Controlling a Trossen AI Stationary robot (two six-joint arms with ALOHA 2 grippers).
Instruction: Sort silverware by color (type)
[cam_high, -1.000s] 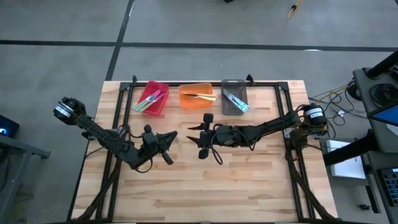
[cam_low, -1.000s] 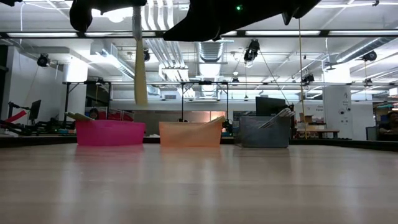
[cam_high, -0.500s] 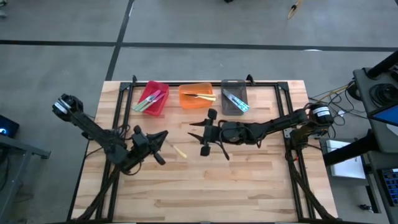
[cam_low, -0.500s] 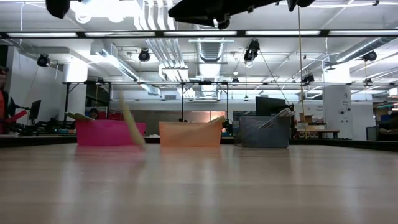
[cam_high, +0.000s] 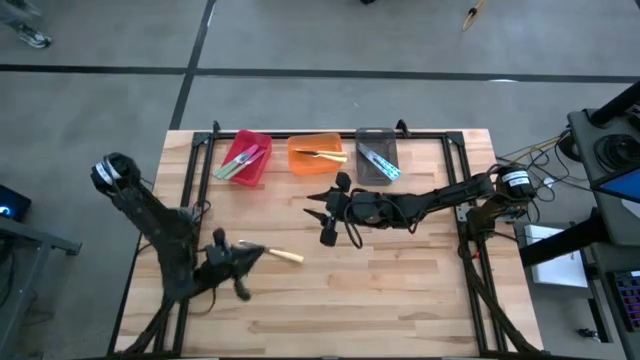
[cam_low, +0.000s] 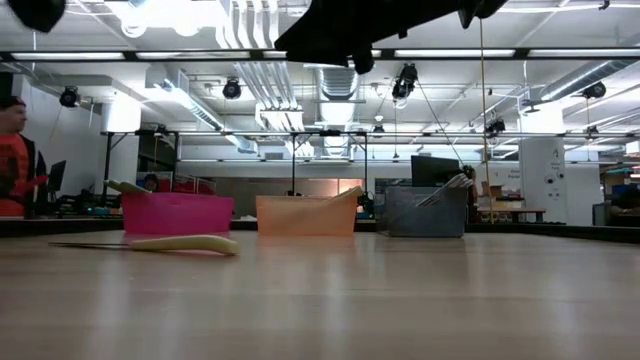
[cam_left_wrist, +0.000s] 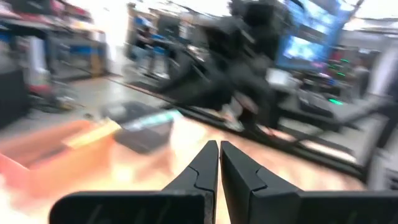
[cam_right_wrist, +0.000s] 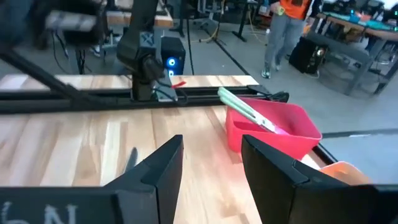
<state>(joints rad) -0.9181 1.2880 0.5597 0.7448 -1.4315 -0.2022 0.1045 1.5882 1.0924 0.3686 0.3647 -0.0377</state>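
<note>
A pale yellow-handled utensil (cam_high: 285, 257) lies flat on the wood, left of the table's middle. In the low view (cam_low: 190, 243) its metal end points toward the table's left edge. My left gripper (cam_high: 256, 251) is shut (cam_left_wrist: 219, 155), held level above the table beside that metal end, with nothing in it. My right gripper (cam_high: 320, 220) hovers open near the table's middle (cam_right_wrist: 211, 162), nothing between its fingers. More silverware rests in the bins: green ones (cam_right_wrist: 245, 109) in the red bin, yellow in the orange bin, light blue in the grey bin.
The red bin (cam_high: 245, 158), orange bin (cam_high: 318, 155) and grey bin (cam_high: 377, 155) stand in a row along the far edge. Bare wood stretches across the near half of the table. A person stands in the room at the far left (cam_low: 15, 150).
The yellow-handled utensil, hanging upright in the air a second ago, has fallen, tipped over and come to rest flat on the table. My left gripper, still shut, has swung toward the table's near-left. My right gripper has rolled a little, staying open.
</note>
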